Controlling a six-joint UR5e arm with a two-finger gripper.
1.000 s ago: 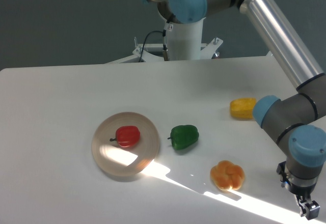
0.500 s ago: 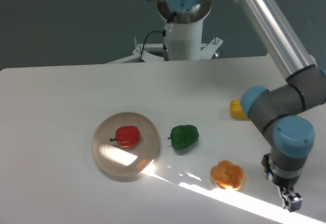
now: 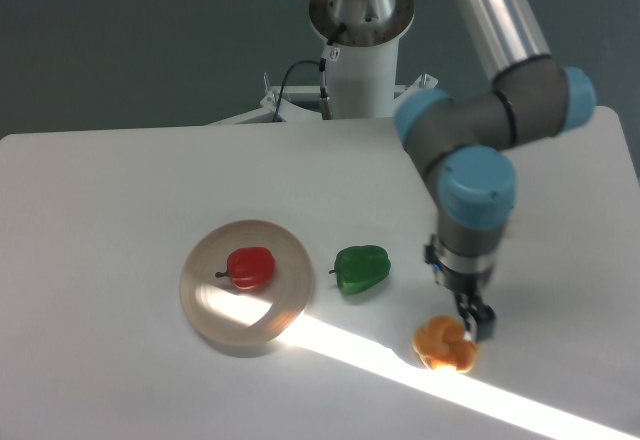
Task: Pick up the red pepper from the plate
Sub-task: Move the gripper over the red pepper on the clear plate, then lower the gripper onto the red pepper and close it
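Red pepper (image 3: 251, 266) is sitting on the plate (image 3: 290, 260), a bit right of the dish's middle, with its short dark stem poking out to the left. It looks glossy and is lying on its side. The plate is a round tan dish on the white table (image 3: 110, 200), left of centre, and a strip of sunlight cuts across its near edge and runs off toward the near right corner.

Just right of the plate, not touching it, there's a green pepper (image 3: 361, 269). Further right and nearer the camera is an orange lobed thing (image 3: 444, 346), maybe a little pumpkin or another pepper, hard to say, and it's half in the sun strip.

The gripper (image 3: 470, 324) is way over on that side, well apart from the plate. It points down right above the orange thing, at its far right edge, and from this angle it overlaps it. Can't tell if it's touching. The fingers are tiny and dark in this view, so I honestly can't tell whether they're spread or pressed together.

The arm (image 3: 470, 175) comes down from the top of the frame, and its base column (image 3: 358, 70) stands at the far edge of the table with a black cable beside it.
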